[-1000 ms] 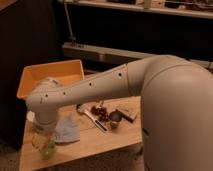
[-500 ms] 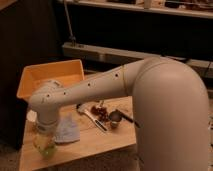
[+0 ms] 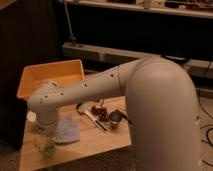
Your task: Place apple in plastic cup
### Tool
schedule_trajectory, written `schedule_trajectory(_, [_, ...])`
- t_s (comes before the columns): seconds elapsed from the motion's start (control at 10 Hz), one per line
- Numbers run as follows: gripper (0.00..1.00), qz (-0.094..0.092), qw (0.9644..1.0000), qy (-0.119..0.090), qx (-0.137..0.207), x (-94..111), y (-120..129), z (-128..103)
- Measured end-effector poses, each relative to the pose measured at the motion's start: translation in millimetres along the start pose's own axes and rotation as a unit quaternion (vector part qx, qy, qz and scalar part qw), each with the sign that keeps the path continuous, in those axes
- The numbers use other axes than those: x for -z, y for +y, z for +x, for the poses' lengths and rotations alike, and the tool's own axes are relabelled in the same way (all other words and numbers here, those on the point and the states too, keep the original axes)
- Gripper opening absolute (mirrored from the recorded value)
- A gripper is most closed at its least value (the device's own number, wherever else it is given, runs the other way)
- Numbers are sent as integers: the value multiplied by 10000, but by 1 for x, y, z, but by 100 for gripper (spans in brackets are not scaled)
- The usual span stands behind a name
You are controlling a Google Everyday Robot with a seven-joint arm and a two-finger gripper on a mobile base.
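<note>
Camera view, the only one I have. My arm reaches from the big white shoulder on the right, down and left across the wooden table, and ends at the front left corner. The gripper points straight down there, under the wrist housing. I cannot tell how its jaws stand; the wrist and the objects below hide them.

Directly beneath the gripper sits the plastic cup, pale green and translucent, near the table's front left edge. A yellowish round mass shows in or at the mouth of it, which I take to be the apple. Whether the fruit is fully seated in the cup, or held just above the rim, I cannot settle.

The relation that matters is vertical: apple, cup and gripper stack on one line, with no sideways offset that I can make out. The apple is round, so there is no long axis to align. I judge the placement to be at or near release, and any next motion should go straight up so as not to tip the light cup.

A blue cloth lies right beside the cup. Other items lie well apart to the right: the dark grape cluster and a small metal cup. An orange bin stands behind.
</note>
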Motion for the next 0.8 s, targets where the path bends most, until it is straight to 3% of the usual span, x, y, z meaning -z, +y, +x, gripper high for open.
schedule_trajectory(0.2, [76, -18, 10000, 17, -20, -2, -1, 0])
schedule_trajectory(0.3, [80, -41, 10000, 17, -37, -3, -1, 0])
schedule_trajectory(0.8, [80, -240, 9997, -85, -47, -4, -3, 0])
